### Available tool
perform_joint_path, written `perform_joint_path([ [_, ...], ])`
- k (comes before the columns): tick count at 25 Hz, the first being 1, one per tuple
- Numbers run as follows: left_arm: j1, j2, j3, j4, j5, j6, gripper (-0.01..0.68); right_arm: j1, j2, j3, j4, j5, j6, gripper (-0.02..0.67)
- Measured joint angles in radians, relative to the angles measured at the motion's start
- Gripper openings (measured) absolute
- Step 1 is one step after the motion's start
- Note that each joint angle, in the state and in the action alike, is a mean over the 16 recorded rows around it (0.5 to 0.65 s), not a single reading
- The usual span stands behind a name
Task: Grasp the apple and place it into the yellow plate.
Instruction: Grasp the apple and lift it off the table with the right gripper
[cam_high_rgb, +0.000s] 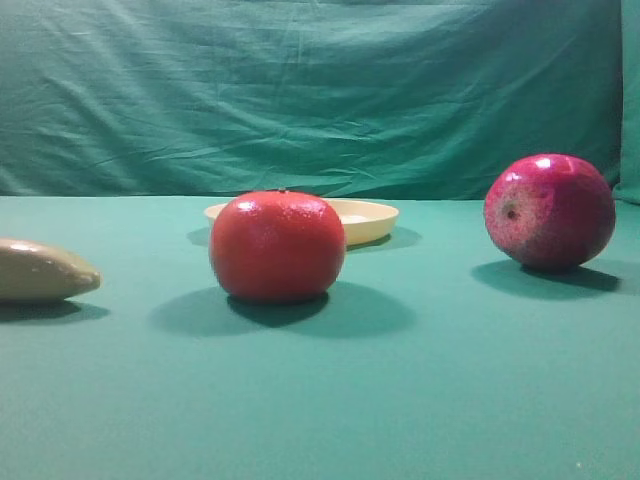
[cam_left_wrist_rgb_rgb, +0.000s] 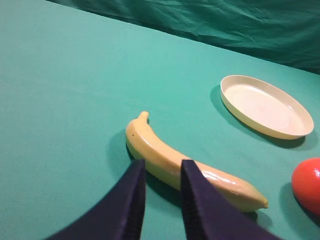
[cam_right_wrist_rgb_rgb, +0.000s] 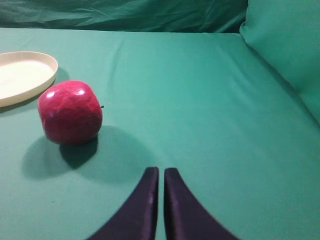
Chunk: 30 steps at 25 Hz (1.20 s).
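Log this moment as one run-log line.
apple: on table, untouched | plate: empty | right gripper: shut, short of apple | left gripper: slightly open above banana

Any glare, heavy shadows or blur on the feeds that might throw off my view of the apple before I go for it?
Exterior high: soft focus overall, white glare on top of the apple, shadow beneath it. Right wrist: apple fairly sharp, small highlights, shadow pooling to its lower left; the right pincer dark and slightly blurred. Left wrist: the apple is not in view, the yellow plate evenly lit.
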Motion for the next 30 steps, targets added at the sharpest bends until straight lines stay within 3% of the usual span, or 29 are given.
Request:
perform_joint_path([
  [24,0.000,0.000,0.000,0.000,0.000,0.000,0.157,0.000,0.000,0.000,-0.005,-0.002,0.000,0.000],
  [30,0.000,0.000,0.000,0.000,0.000,0.000,0.157,0.000,0.000,0.002,-0.015,-0.082,0.001,0.000],
])
